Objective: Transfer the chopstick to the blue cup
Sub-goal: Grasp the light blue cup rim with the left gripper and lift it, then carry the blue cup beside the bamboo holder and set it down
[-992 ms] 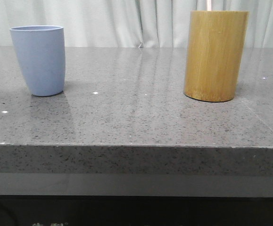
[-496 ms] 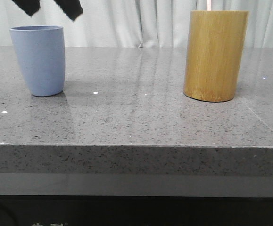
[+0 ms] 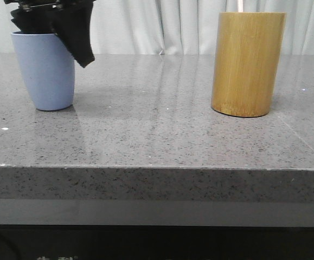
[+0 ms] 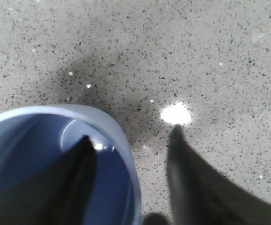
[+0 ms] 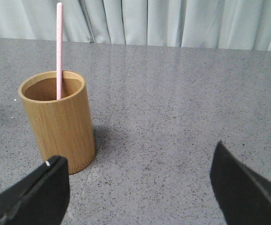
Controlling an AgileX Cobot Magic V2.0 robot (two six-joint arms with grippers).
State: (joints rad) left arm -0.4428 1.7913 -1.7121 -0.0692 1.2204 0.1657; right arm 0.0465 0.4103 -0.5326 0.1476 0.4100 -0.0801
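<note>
chopstick [image 5: 59, 47] stands upright in the bamboo cylinder [image 5: 58, 123] just ahead of the wide-open right hand [image 5: 140, 187], while the left hand [image 4: 130, 187] straddles the blue cup [image 3: 45, 70] rim, spread open.

Front view: we look low and level across the stone table [image 3: 162, 135].
Left wrist: we face straight down, close over the blue cup [image 4: 121, 140], shared with front.
Right wrist: we look obliquely at the bamboo cylinder [image 5: 60, 126], also seen in front.
</note>
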